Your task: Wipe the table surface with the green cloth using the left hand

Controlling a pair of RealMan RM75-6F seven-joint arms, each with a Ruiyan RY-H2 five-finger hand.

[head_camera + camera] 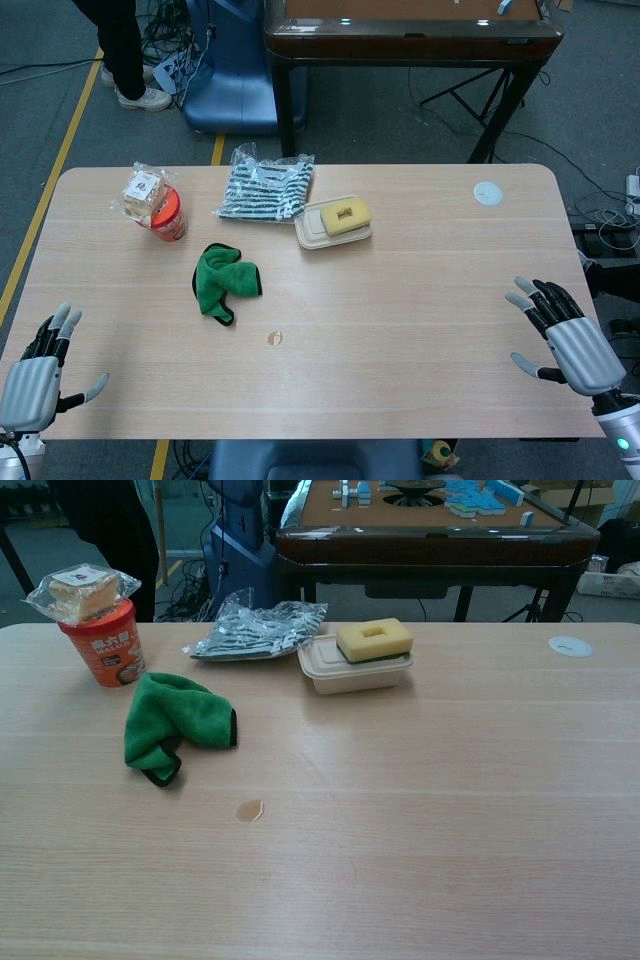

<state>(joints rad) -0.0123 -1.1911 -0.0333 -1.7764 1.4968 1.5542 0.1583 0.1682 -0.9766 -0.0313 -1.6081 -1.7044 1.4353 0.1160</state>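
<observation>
The green cloth (224, 281) (167, 724) lies crumpled on the wooden table (400, 330), left of centre. A small brown stain (274, 338) (249, 810) marks the table just in front of it. My left hand (38, 372) hovers at the near left corner, fingers spread, holding nothing, well away from the cloth. At the near right edge my right hand (566, 335) is also spread with nothing in it. Neither hand shows in the chest view.
An orange cup (168, 214) (103, 645) with a wrapped snack on top stands behind the cloth. A striped plastic bag (264, 186) (258, 628) and a beige box topped by a yellow sponge (338, 218) (373, 640) lie further back. A white disc (488, 193) sits far right.
</observation>
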